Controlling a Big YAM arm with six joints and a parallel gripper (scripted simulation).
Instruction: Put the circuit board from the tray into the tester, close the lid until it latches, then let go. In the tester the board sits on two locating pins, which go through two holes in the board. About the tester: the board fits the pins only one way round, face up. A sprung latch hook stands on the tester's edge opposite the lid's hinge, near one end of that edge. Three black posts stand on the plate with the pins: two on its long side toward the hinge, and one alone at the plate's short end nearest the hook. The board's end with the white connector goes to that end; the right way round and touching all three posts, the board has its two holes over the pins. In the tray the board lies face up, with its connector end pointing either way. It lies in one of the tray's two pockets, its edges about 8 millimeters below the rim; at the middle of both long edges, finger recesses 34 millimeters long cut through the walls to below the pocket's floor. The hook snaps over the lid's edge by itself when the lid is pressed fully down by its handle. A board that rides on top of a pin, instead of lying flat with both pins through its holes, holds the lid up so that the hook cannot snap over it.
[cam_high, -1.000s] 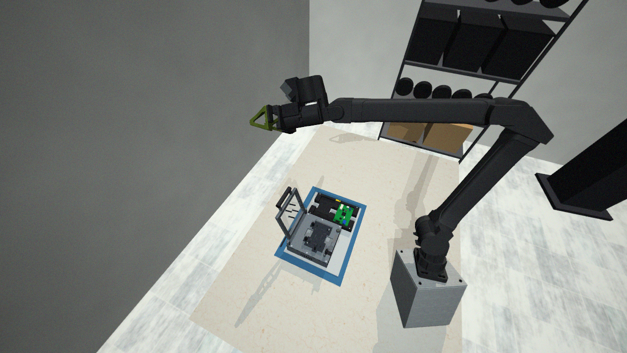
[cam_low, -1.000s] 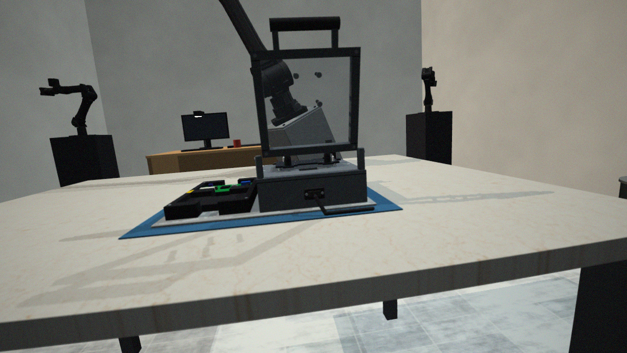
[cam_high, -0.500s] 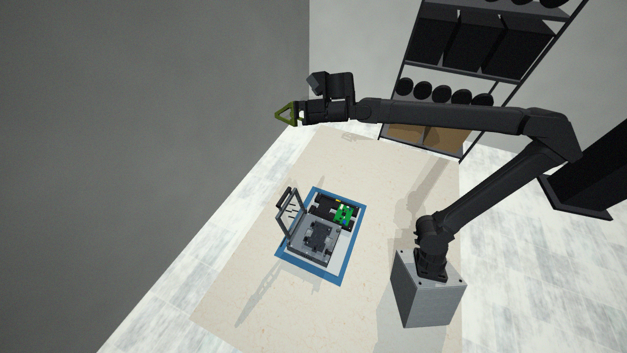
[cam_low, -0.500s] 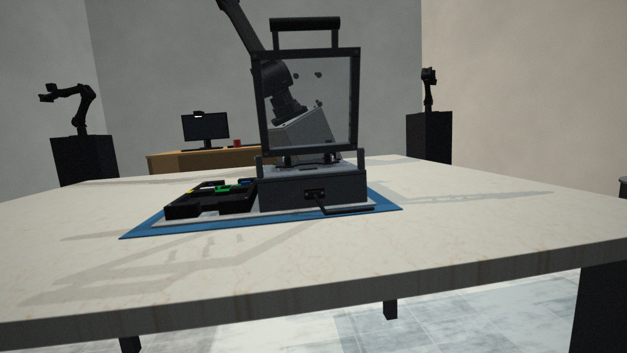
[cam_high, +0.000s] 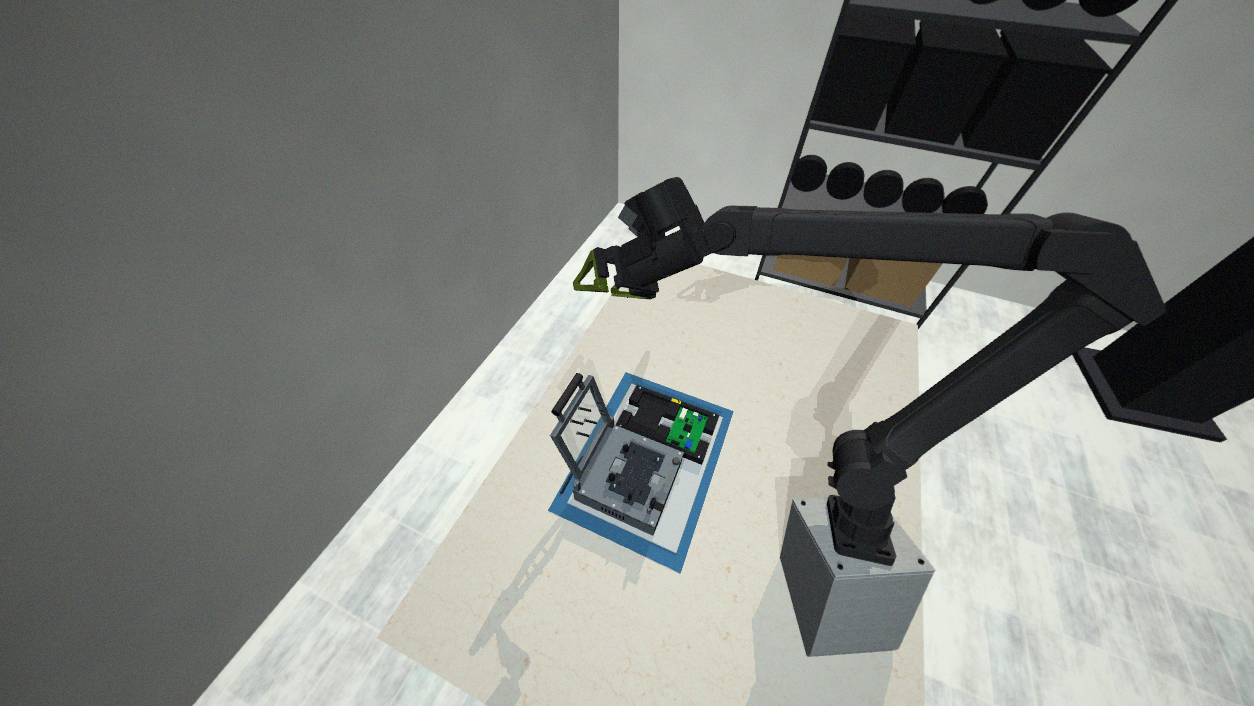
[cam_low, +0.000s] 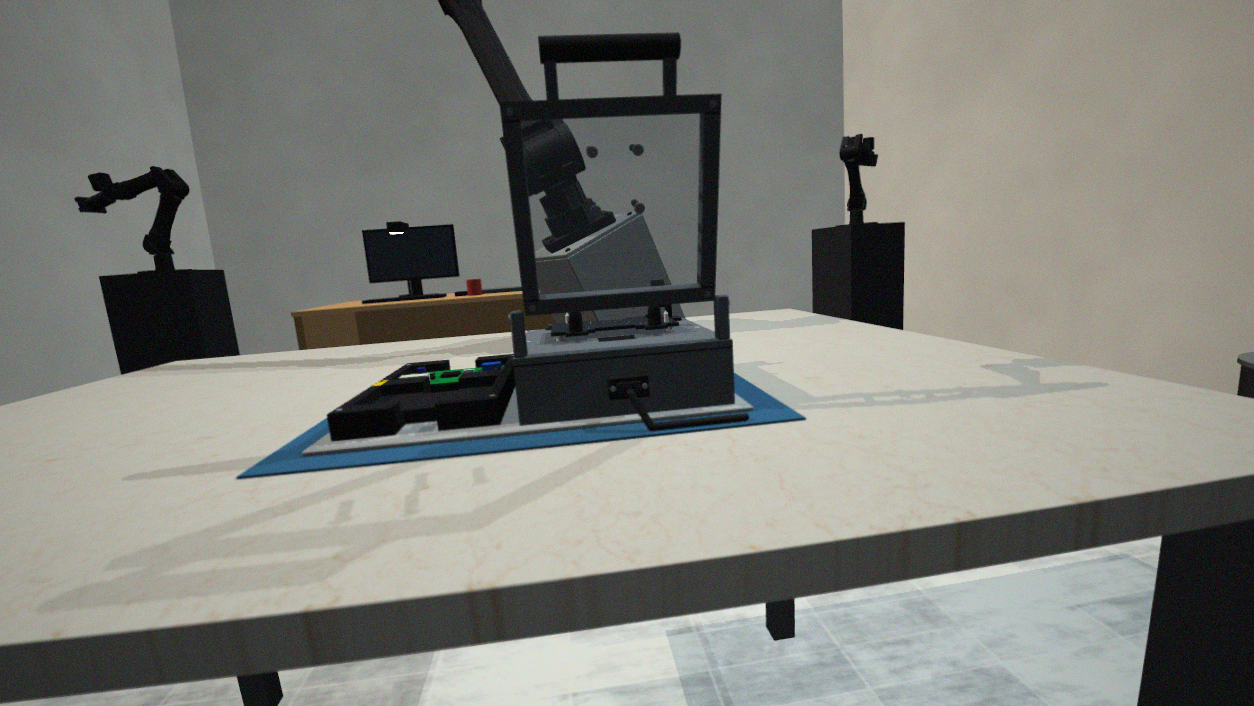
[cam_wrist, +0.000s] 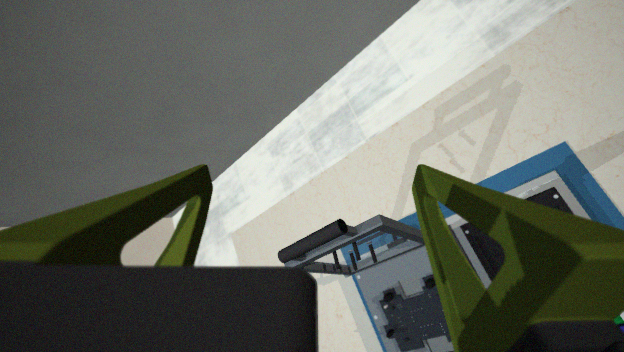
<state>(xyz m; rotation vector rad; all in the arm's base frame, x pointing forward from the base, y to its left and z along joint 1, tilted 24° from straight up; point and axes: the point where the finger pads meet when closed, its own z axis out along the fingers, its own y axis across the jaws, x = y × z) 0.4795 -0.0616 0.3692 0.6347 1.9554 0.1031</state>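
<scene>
Marble table with a blue mat. Gripper hangs high, fingers spread wide, holding nothing, roughly 12 o'clock from the tester. Lid stands open. Green circuit board sits in the black tray.

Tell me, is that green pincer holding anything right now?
Nothing. The pincer is wide open, high above the table, and the circuit board lies in its tray.

Matt marble-look table, clear glassy lid
</scene>
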